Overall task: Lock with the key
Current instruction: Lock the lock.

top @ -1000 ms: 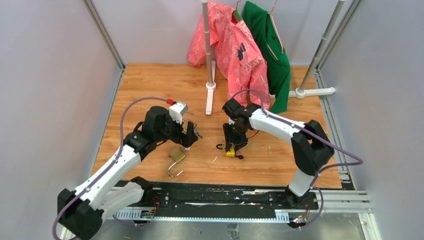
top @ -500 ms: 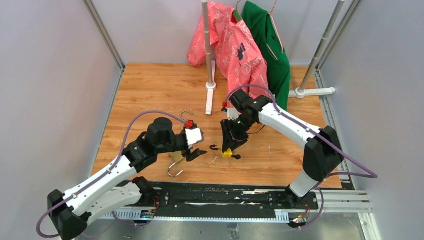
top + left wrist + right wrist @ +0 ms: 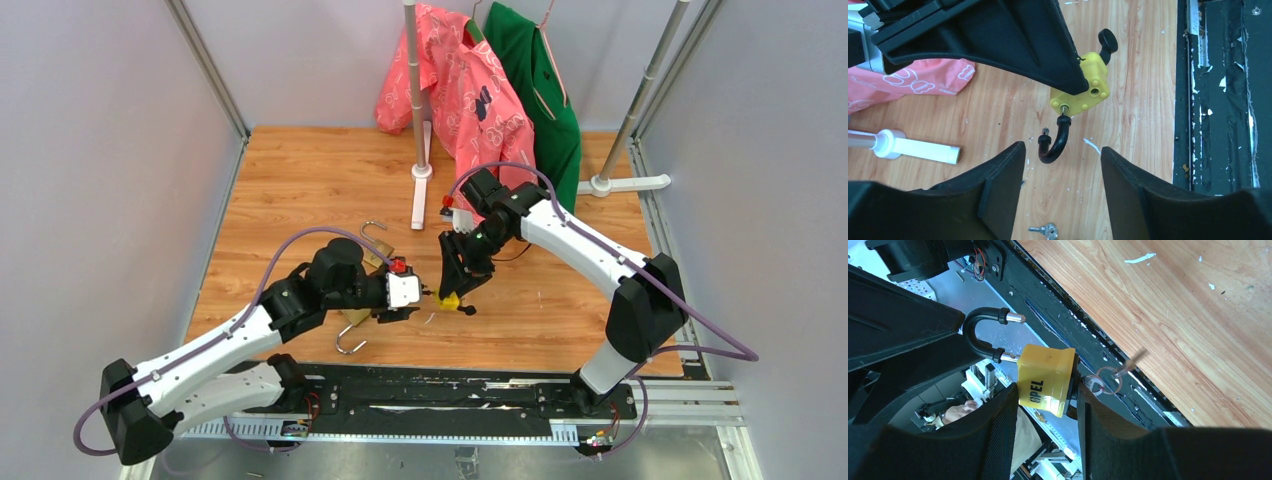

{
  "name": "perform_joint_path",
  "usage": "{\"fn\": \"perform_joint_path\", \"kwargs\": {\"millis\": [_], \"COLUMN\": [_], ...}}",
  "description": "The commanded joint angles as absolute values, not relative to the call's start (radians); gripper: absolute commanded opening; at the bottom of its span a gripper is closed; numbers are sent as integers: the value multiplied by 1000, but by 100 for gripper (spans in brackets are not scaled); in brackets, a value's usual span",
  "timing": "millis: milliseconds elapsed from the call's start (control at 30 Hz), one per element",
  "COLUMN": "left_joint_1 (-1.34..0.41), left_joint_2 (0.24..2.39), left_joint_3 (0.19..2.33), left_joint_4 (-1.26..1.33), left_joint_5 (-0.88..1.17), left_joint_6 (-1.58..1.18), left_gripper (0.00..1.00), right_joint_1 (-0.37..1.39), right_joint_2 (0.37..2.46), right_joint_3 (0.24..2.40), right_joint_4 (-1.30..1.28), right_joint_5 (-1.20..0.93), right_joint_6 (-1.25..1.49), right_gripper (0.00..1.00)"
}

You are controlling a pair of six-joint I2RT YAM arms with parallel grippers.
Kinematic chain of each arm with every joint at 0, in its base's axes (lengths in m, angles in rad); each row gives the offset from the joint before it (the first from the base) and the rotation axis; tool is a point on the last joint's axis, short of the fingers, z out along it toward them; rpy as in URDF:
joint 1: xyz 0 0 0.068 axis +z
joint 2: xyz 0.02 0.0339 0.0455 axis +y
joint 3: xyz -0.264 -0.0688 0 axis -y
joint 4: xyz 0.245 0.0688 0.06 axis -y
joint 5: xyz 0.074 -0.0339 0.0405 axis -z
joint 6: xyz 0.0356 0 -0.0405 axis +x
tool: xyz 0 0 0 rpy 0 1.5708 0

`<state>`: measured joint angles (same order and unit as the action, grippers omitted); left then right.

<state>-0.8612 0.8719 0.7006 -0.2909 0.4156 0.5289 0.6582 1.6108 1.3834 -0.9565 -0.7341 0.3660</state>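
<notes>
**Yellow padlock gripped by the right arm, left arm facing it open-handed**

The right fingers [image 3: 458,283] are clamped on the body of the yellow padlock [image 3: 1047,379], holding it over the near middle of the table [image 3: 300,170]. Its black shackle [image 3: 980,335] is swung open, one end free, and points toward the left arm. A key ring [image 3: 1105,380] hangs at the opposite end of the body. The left fingers [image 3: 412,296] stand apart with nothing between them, aimed at the lock, the shackle just in front of their gap. A small loose key [image 3: 1046,230] lies on the table below them. Under the left arm a brass padlock [image 3: 352,312] rests on the wood, its shackle also open
</notes>
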Motion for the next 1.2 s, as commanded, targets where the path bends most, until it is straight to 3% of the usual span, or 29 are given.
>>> {"fn": "perform_joint_path", "kwargs": {"millis": [0, 167, 400, 567, 700, 767, 833, 900, 967, 1167], "left_joint_1": [-868, -868, -868, -867, -868, -868, -865, -856, -818, -748], "left_joint_2": [888, 925, 967, 988, 1026, 1054, 1096, 1135, 1167, 1044], "left_joint_3": [707, 714, 732, 743, 783, 833, 907, 973, 1018, 967], "left_joint_4": [-255, -214, -225, -221, -213, -244, -296, -347, -379, -232], "left_joint_5": [407, 423, 413, 384, 334, 319, 336, 385, 501, 587], "left_joint_6": [565, 531, 525, 500, 387, 317, 262, 225, 182, 152], "left_gripper": [58, 40, 25, 0, 0, 0, 0, 0, 0, 0], "right_joint_1": [645, 646, 645, 645, 646, 649, 652, 652, 649, 647], "right_joint_2": [1586, 1583, 1580, 1573, 1549, 1512, 1448, 1370, 1312, 1099], "right_joint_3": [1406, 1401, 1398, 1398, 1395, 1388, 1371, 1366, 1364, 1307], "right_joint_4": [-993, -993, -998, -1000, -985, -953, -896, -852, -808, -642], "right_joint_5": [-787, -784, -775, -769, -702, -638, -575, -538, -525, -503], "right_joint_6": [354, 356, 355, 355, 354, 342, 325, 300, 277, 182], "right_gripper": [15, 15, 15, 15, 17, 29, 53, 68, 73, 74]}}
